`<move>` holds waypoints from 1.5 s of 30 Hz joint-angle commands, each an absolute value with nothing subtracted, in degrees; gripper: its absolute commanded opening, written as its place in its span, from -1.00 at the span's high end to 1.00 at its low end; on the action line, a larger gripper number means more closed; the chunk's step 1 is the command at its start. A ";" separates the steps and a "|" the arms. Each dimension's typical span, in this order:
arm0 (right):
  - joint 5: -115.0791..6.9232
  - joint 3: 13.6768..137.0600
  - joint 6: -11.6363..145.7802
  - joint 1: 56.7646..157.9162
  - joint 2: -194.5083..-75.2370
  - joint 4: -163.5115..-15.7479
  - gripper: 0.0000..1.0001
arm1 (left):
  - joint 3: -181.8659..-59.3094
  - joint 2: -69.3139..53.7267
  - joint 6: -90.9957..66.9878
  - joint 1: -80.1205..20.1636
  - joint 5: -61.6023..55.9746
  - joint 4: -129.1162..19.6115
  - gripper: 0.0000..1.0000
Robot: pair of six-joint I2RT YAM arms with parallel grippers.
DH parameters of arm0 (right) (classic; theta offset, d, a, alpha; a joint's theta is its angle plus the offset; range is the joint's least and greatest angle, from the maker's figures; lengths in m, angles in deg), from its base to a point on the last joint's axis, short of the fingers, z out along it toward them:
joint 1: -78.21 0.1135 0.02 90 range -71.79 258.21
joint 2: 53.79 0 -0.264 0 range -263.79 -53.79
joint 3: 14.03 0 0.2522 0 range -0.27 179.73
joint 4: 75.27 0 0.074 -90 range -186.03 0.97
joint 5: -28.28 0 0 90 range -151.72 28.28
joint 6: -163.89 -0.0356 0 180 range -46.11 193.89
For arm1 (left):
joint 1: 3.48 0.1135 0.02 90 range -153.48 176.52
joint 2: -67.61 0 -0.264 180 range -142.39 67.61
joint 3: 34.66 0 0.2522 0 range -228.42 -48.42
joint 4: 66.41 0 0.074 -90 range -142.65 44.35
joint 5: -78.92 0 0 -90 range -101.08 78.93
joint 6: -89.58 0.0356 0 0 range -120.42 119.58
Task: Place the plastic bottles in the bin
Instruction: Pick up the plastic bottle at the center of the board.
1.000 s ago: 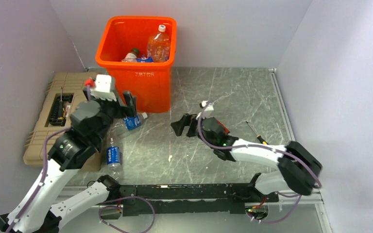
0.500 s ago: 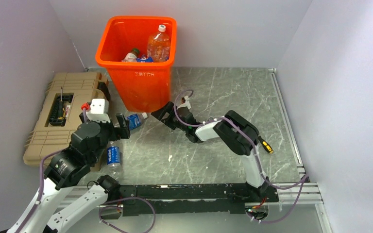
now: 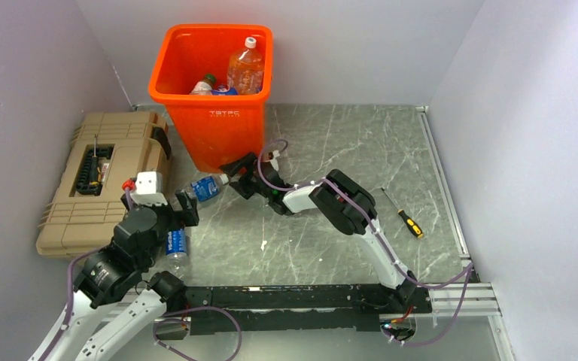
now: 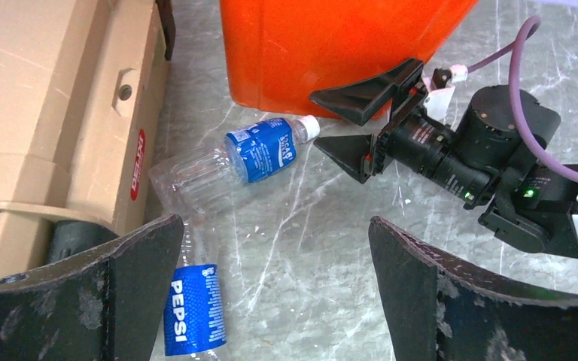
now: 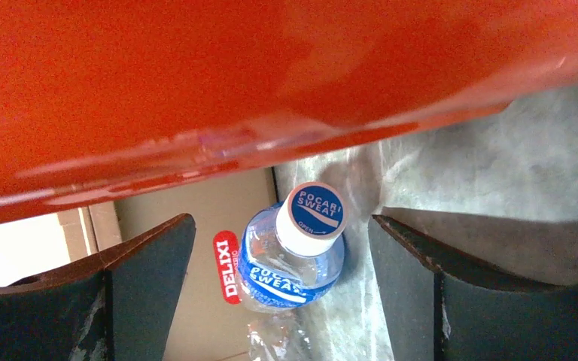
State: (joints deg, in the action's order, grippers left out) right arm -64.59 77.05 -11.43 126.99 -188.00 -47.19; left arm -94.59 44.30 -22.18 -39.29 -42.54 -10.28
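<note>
The orange bin (image 3: 214, 124) stands at the back left with several plastic bottles (image 3: 244, 71) inside. A clear bottle with a blue Pocari Sweat label (image 3: 205, 186) (image 4: 260, 149) (image 5: 293, 259) lies at the bin's foot, cap toward my right gripper (image 3: 235, 170) (image 4: 316, 120) (image 5: 280, 226). That gripper is open, its fingertips just short of the cap and touching nothing. A Pepsi bottle (image 3: 174, 244) (image 4: 193, 308) lies nearer the front. Above it hangs my left gripper (image 3: 183, 204) (image 4: 275, 222), open and empty, with its left finger (image 4: 83, 293) over that bottle.
A tan ribbed toolbox (image 3: 94, 180) (image 4: 45, 113) lies along the left wall, close to both loose bottles. A yellow-handled screwdriver (image 3: 403, 214) rests on the grey marbled table at the right. Walls close in the back and both sides.
My right arm has swung left across the table to the foot of the bin, facing the Pocari bottle's cap. My left arm has drawn back toward the near edge.
</note>
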 commanded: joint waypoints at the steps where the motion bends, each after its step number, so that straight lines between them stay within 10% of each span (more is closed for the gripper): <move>1: -68.05 80.82 -17.62 128.87 -190.35 -52.28 -0.79 | -93.85 47.98 -23.89 -39.34 -45.72 -13.49 -0.96; 30: -78.72 87.05 -32.64 134.43 -200.44 -60.01 -0.42 | -92.98 51.94 -24.76 -39.34 -45.50 -13.24 -0.97; 45: -76.64 80.29 -28.63 134.72 -198.27 -56.37 0.57 | -92.81 52.31 -24.84 -39.31 -45.58 -13.64 -0.96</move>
State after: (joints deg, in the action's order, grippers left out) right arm -80.05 85.60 -28.02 133.65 -196.31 -49.33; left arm -92.73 52.13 -23.93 -39.29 -44.96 -11.68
